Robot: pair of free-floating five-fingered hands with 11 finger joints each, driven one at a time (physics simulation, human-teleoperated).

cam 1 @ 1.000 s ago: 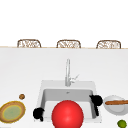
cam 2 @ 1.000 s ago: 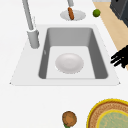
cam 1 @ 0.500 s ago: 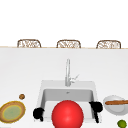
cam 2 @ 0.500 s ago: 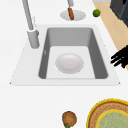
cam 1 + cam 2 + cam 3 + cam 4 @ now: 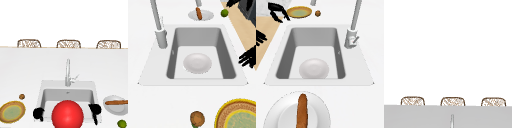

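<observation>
just off the front rim of the grey rectangular sink [image 5: 42, 87], the left hand [image 5: 38, 114] and right hand [image 5: 95, 110] hover empty with loosely curled fingers, both near the round white bowl [image 5: 197, 62] lying farther in on the basin floor between them.

Three woven chair backs [image 5: 412, 101] sit in a row along the grey counter's [image 5: 421, 117] far edge, at seven, six and five o'clock. What seems the faucet's [image 5: 451, 121] tip rises at six.
</observation>
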